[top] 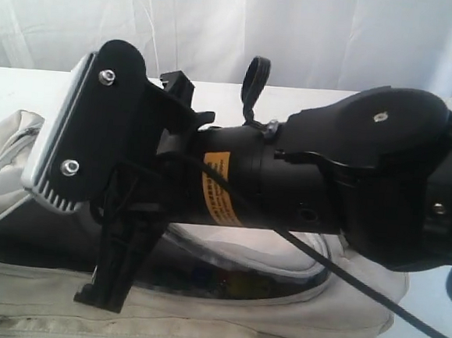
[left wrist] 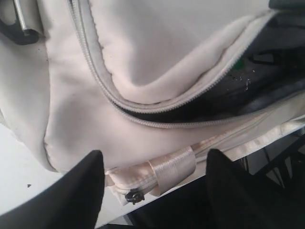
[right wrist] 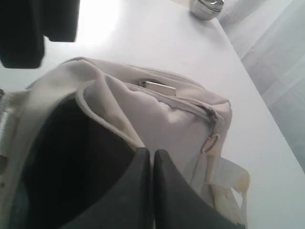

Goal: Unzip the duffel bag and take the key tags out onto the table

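Duffel bag sits unzipped on the tabletop. My left end effector is partly open. My right end effector is pinched closed.

Soft daylight through the curtain at the top of the exterior view bleaches the bench; the black arm is underexposed. In the right wrist view glare burns the bench white. Left claw and right claw show dark, blurred.

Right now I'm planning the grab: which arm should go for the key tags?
Right, probably: the right claw, though shut, hangs at the duffel bag's open mouth; the left claw, open, sits outside its edge.
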Robot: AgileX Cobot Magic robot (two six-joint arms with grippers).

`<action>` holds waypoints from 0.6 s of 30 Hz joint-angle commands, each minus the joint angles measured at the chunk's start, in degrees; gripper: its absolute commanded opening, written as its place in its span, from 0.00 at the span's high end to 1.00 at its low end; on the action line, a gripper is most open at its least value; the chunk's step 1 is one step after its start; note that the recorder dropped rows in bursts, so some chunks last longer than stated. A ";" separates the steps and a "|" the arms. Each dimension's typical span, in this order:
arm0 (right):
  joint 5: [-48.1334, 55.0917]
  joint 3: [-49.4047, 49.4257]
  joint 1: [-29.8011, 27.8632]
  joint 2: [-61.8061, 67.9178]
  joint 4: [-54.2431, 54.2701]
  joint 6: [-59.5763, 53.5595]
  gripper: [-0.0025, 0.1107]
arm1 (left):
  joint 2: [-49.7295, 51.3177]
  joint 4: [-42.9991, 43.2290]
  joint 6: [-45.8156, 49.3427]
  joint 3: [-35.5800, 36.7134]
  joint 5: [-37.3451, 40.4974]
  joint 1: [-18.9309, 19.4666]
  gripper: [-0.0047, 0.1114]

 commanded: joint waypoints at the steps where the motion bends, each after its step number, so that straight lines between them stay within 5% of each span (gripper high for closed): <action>1: 6.71 -0.30 0.11 0.61 0.41 1.21 0.98 | -0.52 -0.78 -0.55 0.35 1.51 -0.06 0.40; 18: 19.12 -11.22 -3.92 7.69 -2.24 0.95 0.98 | -0.52 -0.42 -0.55 0.35 0.57 -0.06 0.40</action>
